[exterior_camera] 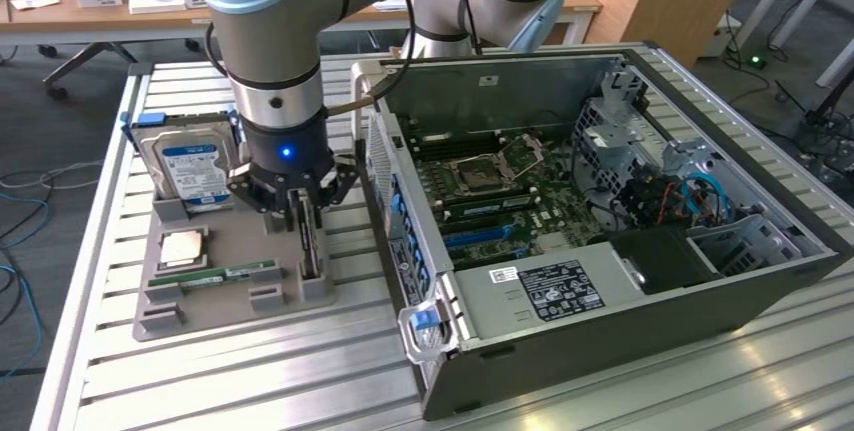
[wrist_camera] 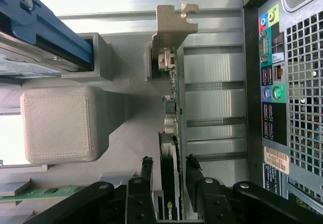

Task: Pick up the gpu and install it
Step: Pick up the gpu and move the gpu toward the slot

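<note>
1. Fingers (wrist_camera: 146, 169) of my gripper (exterior_camera: 304, 213) are standing spread, one on each side of the gpu (wrist_camera: 169, 188), with slim gaps showing; I am not pinching it.
2. The gpu is standing on edge in a slot of the gray holder (exterior_camera: 220, 246), beside the open computer case (exterior_camera: 627, 281).
3. Its lower edge is sitting hidden in that slot, and my gripper's dark links are cutting off one end in the wrist view.
4. My arm is partly covering the hard drive (exterior_camera: 191, 169) in the same holder.

Bright, even light casts soft shadows (the slatted metal table (exterior_camera: 761, 361) glares white in places).
</note>
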Tool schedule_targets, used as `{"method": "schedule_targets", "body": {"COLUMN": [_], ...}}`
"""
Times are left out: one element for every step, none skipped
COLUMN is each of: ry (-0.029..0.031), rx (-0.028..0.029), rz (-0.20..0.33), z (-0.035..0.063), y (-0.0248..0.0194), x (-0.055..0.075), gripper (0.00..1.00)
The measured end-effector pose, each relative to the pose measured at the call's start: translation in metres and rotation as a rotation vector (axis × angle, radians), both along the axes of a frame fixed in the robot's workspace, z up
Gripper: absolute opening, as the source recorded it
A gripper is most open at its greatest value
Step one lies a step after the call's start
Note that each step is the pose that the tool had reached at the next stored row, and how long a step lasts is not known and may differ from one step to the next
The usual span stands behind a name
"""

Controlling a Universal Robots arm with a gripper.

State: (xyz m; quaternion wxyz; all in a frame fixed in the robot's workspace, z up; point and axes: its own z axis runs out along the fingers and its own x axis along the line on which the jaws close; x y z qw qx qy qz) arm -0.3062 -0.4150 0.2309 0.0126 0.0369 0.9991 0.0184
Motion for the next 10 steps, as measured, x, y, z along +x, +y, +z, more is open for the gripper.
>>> {"method": "schedule_targets", "body": {"ry": [0.0000,0.0000,0.0000,0.0000,0.0000,0.0000,0.0000,0.0000,0.0001,0.0000], "rx": [0.0000,0.0000,0.0000,0.0000,0.0000,0.0000,0.0000,0.0000,0.0000,0.0001], "rz": [0.000,0.000,0.000,0.000,0.000,0.000,0.000,0.000,0.000,0.000], "z": [0.0000,0.0000,0.0000,0.0000,0.0000,0.0000,0.0000,0.0000,0.0000,0.0000], "y": [0.0000,0.0000,0.0000,0.0000,0.0000,0.0000,0.0000,0.0000,0.0000,0.0000], "x": [0.0000,0.0000,0.0000,0.0000,0.0000,0.0000,0.0000,0.0003,0.0005,0.0005], "gripper": [0.40,0.33,0.33,0.33,0.33,0.33,0.33,0.33,0.33,0.33]}}
